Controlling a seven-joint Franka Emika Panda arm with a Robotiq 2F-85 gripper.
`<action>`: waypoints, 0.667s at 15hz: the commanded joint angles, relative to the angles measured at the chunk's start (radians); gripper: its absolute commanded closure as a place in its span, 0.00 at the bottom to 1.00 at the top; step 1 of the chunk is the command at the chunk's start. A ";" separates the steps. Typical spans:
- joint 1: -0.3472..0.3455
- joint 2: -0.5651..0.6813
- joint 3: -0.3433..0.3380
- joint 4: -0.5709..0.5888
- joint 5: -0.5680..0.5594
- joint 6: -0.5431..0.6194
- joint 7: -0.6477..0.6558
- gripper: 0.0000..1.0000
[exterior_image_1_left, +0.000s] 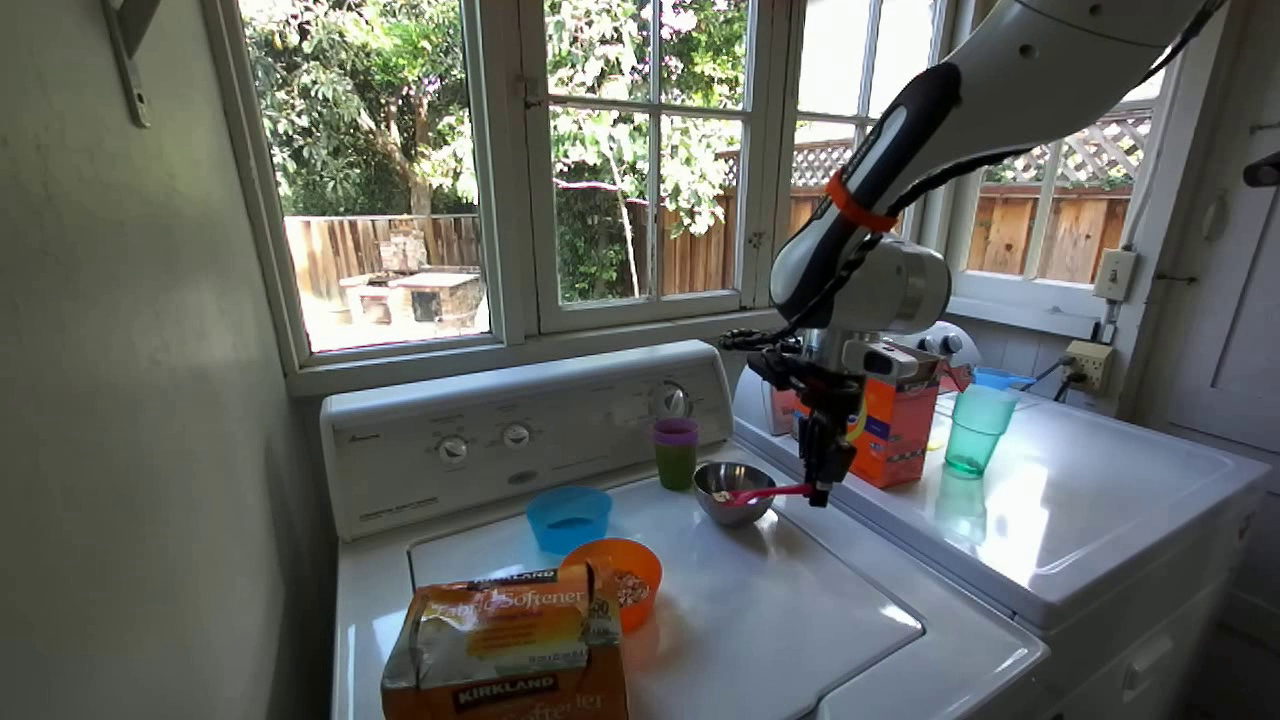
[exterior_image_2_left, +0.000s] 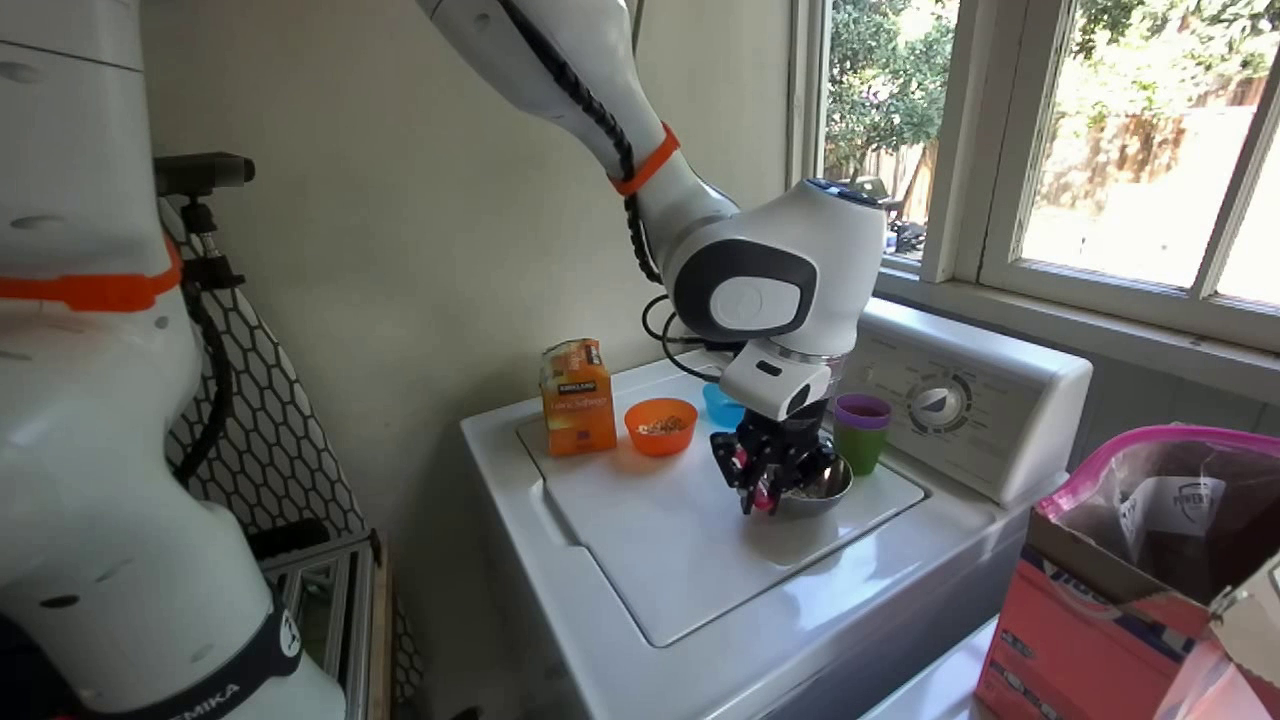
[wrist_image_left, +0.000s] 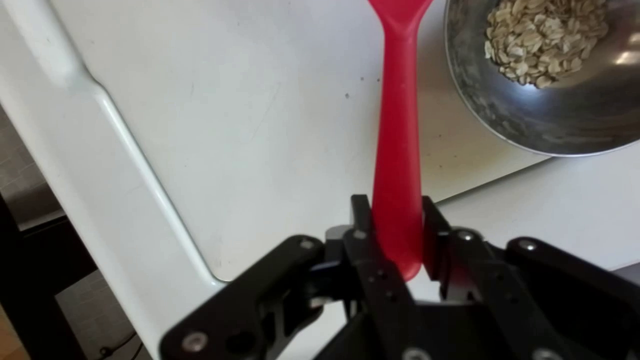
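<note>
The gripper (wrist_image_left: 392, 212) clamps a long red rubbery-looking utensil (wrist_image_left: 398, 125) by its broad handle end: probably light, slightly flexible, best held there.

The wall (exterior_image_1_left: 150, 430) was pale and plain; beside it, the white-framed windows (exterior_image_1_left: 655, 200) showed sunlit trees (exterior_image_1_left: 370, 120) and a wooden fence (exterior_image_1_left: 690, 240) outside.

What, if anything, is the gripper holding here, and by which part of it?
A red utensil, pinched in the gripper close to the free end of its handle, opposite its flared head.
</note>
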 joint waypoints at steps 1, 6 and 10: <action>-0.001 0.000 0.001 0.002 -0.001 -0.003 0.001 0.74; -0.009 0.017 -0.018 0.026 -0.006 -0.011 0.039 0.94; -0.020 0.032 -0.046 0.043 -0.010 -0.013 0.096 0.94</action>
